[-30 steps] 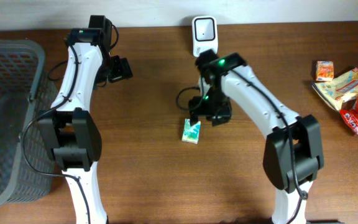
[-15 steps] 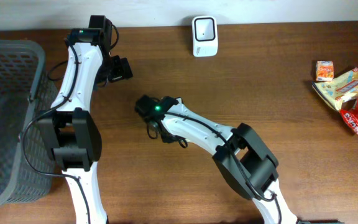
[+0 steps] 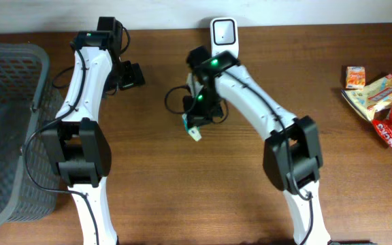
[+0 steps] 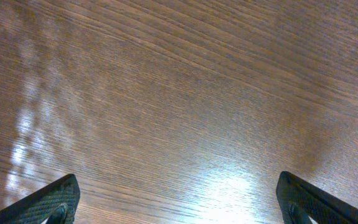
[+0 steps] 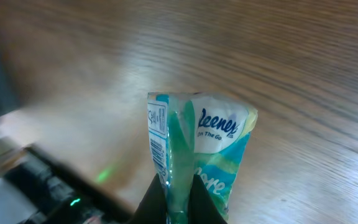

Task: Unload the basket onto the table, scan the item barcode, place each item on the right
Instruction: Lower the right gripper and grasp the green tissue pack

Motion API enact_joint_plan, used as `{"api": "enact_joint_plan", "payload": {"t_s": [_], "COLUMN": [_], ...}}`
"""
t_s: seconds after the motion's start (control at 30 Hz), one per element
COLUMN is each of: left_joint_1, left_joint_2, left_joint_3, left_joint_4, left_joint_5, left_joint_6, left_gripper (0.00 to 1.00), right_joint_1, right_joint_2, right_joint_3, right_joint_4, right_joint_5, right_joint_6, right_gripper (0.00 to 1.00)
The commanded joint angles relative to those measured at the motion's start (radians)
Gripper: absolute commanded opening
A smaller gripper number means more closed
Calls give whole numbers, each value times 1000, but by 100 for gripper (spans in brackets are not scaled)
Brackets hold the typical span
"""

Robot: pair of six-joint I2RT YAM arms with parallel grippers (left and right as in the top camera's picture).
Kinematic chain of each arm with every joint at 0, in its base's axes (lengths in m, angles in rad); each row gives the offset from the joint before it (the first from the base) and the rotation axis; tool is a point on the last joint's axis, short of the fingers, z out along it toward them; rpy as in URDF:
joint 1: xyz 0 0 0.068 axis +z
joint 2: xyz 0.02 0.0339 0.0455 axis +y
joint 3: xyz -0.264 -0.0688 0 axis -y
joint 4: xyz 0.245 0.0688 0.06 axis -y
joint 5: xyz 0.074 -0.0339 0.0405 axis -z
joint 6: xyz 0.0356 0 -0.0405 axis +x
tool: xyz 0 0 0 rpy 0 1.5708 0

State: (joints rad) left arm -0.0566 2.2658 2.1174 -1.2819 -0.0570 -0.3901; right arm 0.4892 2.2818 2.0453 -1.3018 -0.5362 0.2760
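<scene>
The right gripper (image 5: 178, 210) is closed on a tissue pack (image 5: 207, 146). Its two dark fingers (image 5: 153, 202) pinch one end of the pack, and the other end stands out free in front of the wrist camera. The pack is white, green and pale yellow, with blue letters on the front. A small barcode (image 5: 156, 134) is printed along its left side in the right wrist view.

From overhead, the pack is in the middle part of the surface (image 3: 182, 197), closer to the far edge than to the near edge. The white scanner (image 3: 223, 39) stands at the far edge, a little to the right of the pack and apart from it. Which way the barcode faces relative to the scanner cannot be told.

The left gripper (image 4: 176, 186) has its fingers wide apart and holds nothing. Only bare wood shows between them. From overhead, it is near the far edge, on the left side of the surface.

A grey mesh basket (image 3: 12, 49) stands at the left edge. Several snack packets (image 3: 380, 102) lie at the right edge, well apart from both arms.
</scene>
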Motion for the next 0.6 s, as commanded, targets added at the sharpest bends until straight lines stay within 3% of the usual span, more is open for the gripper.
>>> {"api": "enact_joint_plan", "payload": {"t_s": [0.0, 0.17, 0.2, 0.33, 0.37, 0.5, 0.57], "left_joint_1": [-1, 1, 1, 1, 1, 0, 0], "left_joint_2": [-20, -20, -20, -20, -20, -20, -20], "left_joint_3": [11, 11, 11, 11, 11, 11, 11], "left_joint_4": [-1, -1, -1, -1, -1, -1, -1], "left_joint_5": [-8, -8, -8, -8, -8, -8, -8], "left_joint_6": [-13, -13, -13, -13, -13, -13, -13], "left_gripper": [99, 99, 99, 99, 99, 99, 99], "right_joint_1": [-19, -27, -27, -27, -27, -27, -17], "right_joint_2": [-1, -1, -1, -1, -1, -1, -1], "right_joint_3": [-45, -193, -196, -196, -196, -196, -196], "right_joint_4": [2, 69, 68, 41, 26, -3, -18], "right_joint_5": [-243, -294, -277, 124, 169, 171, 43], "right_joint_6": [-89, -85, -85, -32, -35, -35, -37], "right_gripper": [4, 5, 8, 42, 46, 45, 40]}}
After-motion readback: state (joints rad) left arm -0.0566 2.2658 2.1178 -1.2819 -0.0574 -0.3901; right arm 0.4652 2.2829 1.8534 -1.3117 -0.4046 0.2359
